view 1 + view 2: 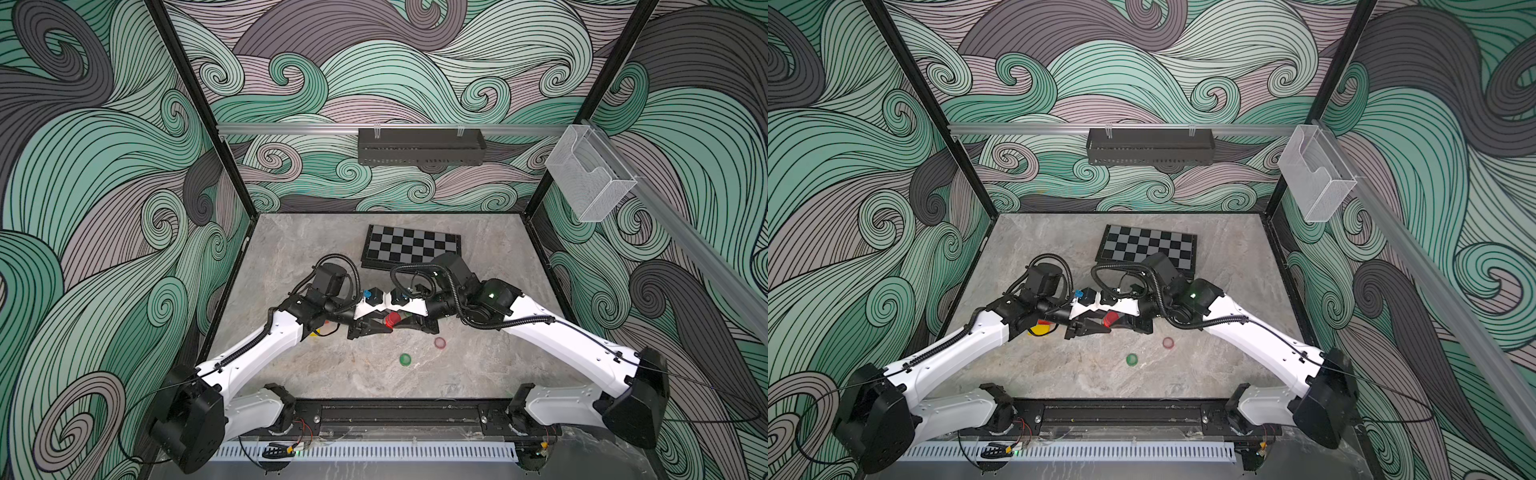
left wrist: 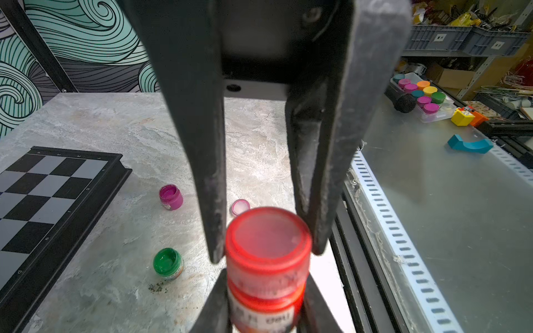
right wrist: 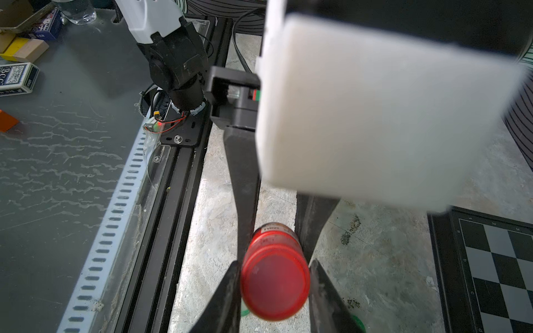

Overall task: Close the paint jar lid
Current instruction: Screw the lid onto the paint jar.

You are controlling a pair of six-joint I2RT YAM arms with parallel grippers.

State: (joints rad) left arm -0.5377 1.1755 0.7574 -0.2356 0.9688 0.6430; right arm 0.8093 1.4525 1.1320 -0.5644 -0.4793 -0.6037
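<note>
A small red paint jar (image 2: pixel 265 314) with a white label is held above the table between the two arms. My left gripper (image 2: pixel 265 288) is shut on the jar's body. A red lid (image 2: pixel 268 239) sits on the jar's mouth, and my right gripper (image 3: pixel 274 263) is shut on it from the opposite side, its fingers (image 2: pixel 213 201) pressing the lid's rim. The right wrist view looks straight onto the lid's (image 3: pixel 274 285) flat top, with the jar's body (image 3: pixel 274 233) behind it. In both top views the red jar (image 1: pixel 392 319) (image 1: pixel 1111 319) shows where the two grippers meet.
An open green jar (image 2: pixel 167 263) and an open magenta jar (image 2: pixel 170 197) stand on the marble table beside a chessboard (image 1: pixel 411 245). A pink lid (image 1: pixel 439 343) and a green lid (image 1: pixel 405 359) lie toward the front. Something yellow (image 1: pixel 1038 329) sits under the left arm.
</note>
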